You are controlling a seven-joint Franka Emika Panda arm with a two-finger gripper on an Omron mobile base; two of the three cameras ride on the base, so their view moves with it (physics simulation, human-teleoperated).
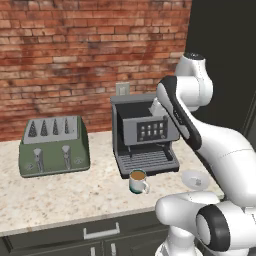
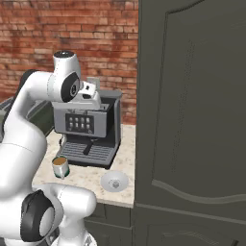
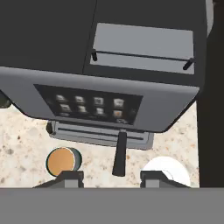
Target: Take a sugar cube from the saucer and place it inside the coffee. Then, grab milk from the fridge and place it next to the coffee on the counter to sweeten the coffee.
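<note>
The coffee (image 1: 138,181) (image 2: 60,166) (image 3: 63,160), a teal mug of brown liquid, stands on the counter (image 1: 60,192) in front of the espresso machine. To its right lies the pale saucer (image 1: 195,179) (image 2: 114,181) (image 3: 168,169), with a faint speck at its centre that looks like the sugar cube (image 2: 114,183). My gripper (image 3: 111,178) (image 2: 92,100) hovers high above the machine's front and looks down between mug and saucer. It is open, with nothing between the fingertips. The dark fridge (image 2: 192,120) (image 1: 220,50) stands shut on the right. The milk is out of view.
A grey-black espresso machine (image 1: 145,135) (image 2: 89,127) (image 3: 109,65) sits against the brick wall, its portafilter handle (image 3: 119,153) jutting forward. A green toaster (image 1: 54,146) stands at the left. Dark cabinets with silver handles (image 1: 101,232) run below the counter edge.
</note>
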